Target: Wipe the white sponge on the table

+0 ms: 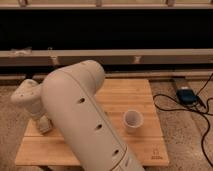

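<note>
Claw [44,125] closed, low at worktop [125,95] left edge; white sponge not discernible. White cup [132,120] upright, contents unseen.

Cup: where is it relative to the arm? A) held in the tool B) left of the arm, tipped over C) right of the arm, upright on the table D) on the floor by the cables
C: the cup stands upright on the table, right of the arm; the tool is down at the table's left side, far from it.
</note>
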Motion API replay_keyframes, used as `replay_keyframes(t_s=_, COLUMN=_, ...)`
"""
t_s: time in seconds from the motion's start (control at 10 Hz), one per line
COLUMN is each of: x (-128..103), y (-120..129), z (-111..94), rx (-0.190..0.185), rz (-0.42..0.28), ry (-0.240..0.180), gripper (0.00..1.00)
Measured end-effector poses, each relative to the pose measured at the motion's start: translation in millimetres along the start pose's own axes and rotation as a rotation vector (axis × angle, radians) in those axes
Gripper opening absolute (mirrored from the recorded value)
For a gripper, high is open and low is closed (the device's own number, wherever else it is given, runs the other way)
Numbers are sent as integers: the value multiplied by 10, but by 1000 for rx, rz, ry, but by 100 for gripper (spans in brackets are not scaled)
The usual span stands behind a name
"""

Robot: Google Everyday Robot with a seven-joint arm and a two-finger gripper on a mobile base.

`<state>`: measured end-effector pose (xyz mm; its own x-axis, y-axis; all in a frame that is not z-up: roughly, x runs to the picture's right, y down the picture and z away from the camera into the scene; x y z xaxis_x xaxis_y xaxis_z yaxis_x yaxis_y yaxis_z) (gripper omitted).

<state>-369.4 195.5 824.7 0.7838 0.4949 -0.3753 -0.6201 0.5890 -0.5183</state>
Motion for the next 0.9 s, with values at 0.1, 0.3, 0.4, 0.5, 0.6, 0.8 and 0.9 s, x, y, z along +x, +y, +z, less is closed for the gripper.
replay_keyframes(t_s=0.1, x=16, y=177, z=5, rx=-2, rz=-38, ry=0, gripper=0)
replay_keyframes(t_s=0.3, x=141, y=381, z=24, rx=-7, rz=-95, ry=11, gripper=0)
replay_keyframes(t_s=0.4, x=207, y=388, z=46, rx=-4, rz=-98, ry=18, gripper=0)
replay_keyframes(t_s=0.5, x=279, y=358, z=70, rx=-2, rz=-91, ry=26, gripper=0)
replay_keyframes(t_s=0.6, x=317, y=315, z=79, rx=-1, rz=-85, ry=30, gripper=0)
replay_keyframes(t_s=0.8, x=366, y=16, z=97, rx=2, rz=-39, ry=38, gripper=0)
replay_keyframes(t_s=0.9, x=383, y=-164, z=111, rx=7, rz=-15, ry=46, gripper=1)
